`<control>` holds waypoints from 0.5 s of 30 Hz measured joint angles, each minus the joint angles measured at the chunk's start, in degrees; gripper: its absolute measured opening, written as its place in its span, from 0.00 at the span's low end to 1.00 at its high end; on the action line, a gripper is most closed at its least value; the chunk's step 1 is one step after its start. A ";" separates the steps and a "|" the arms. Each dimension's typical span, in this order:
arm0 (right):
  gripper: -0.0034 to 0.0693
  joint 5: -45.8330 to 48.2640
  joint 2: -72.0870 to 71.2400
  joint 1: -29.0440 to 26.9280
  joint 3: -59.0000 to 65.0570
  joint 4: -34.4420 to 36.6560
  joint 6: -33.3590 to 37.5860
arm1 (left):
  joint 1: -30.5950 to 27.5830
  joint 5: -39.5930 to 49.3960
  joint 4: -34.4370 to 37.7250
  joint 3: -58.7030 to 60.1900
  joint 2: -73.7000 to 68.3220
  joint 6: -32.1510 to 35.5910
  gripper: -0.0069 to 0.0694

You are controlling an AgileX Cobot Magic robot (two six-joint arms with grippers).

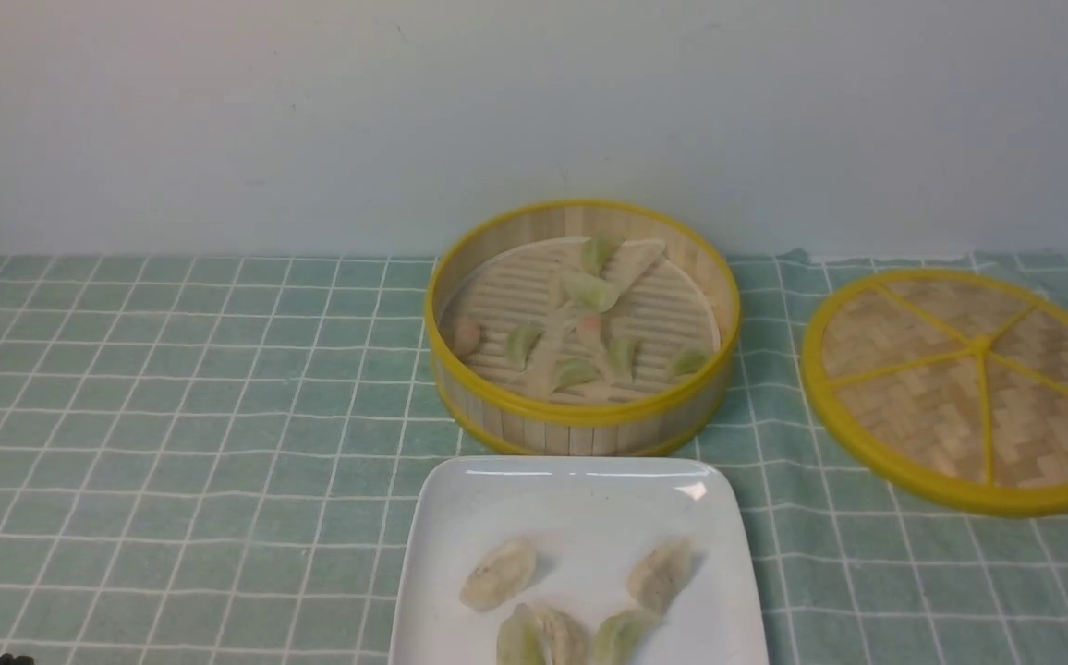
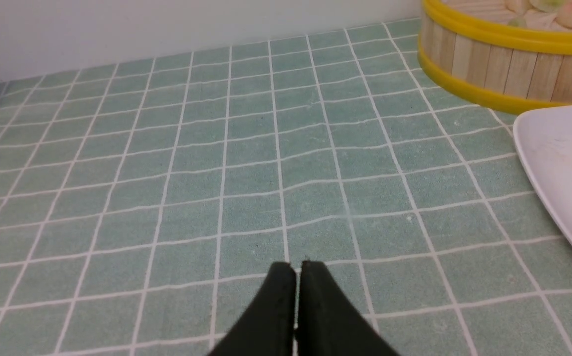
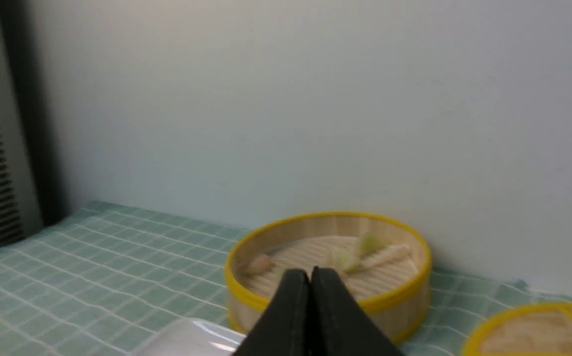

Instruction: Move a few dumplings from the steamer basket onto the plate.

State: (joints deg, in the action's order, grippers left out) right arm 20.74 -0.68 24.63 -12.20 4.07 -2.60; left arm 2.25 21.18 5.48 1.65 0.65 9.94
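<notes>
Resting on the white plate [image 1: 580, 503] are several dumplings [image 1: 499, 574], with more in the steamer basket [image 1: 580, 420] just behind it. Both the left gripper [image 2: 298, 269] and right gripper [image 3: 310, 274] are closed, holding nothing.

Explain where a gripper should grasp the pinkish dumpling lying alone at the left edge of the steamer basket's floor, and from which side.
Probably from above: the steamer basket wall blocks side approaches. Pinch the pinkish dumpling across its narrow, plump middle.
</notes>
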 joint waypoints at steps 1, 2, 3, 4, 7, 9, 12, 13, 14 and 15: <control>0.03 0.07 0.00 -4.36 1.82 -0.15 0.04 | 0.00 0.00 0.00 0.00 0.00 0.00 0.08; 0.03 0.07 0.00 -4.99 1.82 -0.15 0.04 | 0.00 0.00 0.00 0.00 0.00 0.00 0.08; 0.03 0.13 0.00 -9.44 4.18 -0.40 0.12 | 0.00 0.00 0.00 0.00 0.00 0.00 0.08; 0.03 0.13 0.00 -11.84 5.48 -0.56 0.17 | 0.00 0.00 0.00 0.00 0.00 0.00 0.08; 0.03 0.25 0.00 -18.63 9.93 -1.32 0.17 | 0.00 0.00 0.00 0.00 0.00 0.00 0.08; 0.03 1.40 0.00 -22.59 13.00 -1.71 0.17 | 0.00 0.05 0.00 0.00 0.00 0.00 0.08; 0.03 1.46 0.00 -24.79 13.30 -1.95 0.16 | 0.00 0.17 0.00 0.00 0.00 0.00 0.08; 0.03 1.46 0.00 -25.07 13.30 -2.03 0.16 | 0.00 0.17 0.00 0.00 0.00 0.00 0.08; 0.03 1.46 0.00 -25.24 13.30 -2.03 0.16 | 0.00 0.17 0.00 0.00 0.00 0.00 0.08; 0.03 1.46 0.00 -25.30 13.30 -2.03 0.16 | 0.00 0.17 0.00 0.00 0.00 0.00 0.08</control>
State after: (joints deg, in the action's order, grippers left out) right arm 22.20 -0.68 -0.67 1.10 2.03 -2.44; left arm 2.25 21.34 5.48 1.65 0.65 9.94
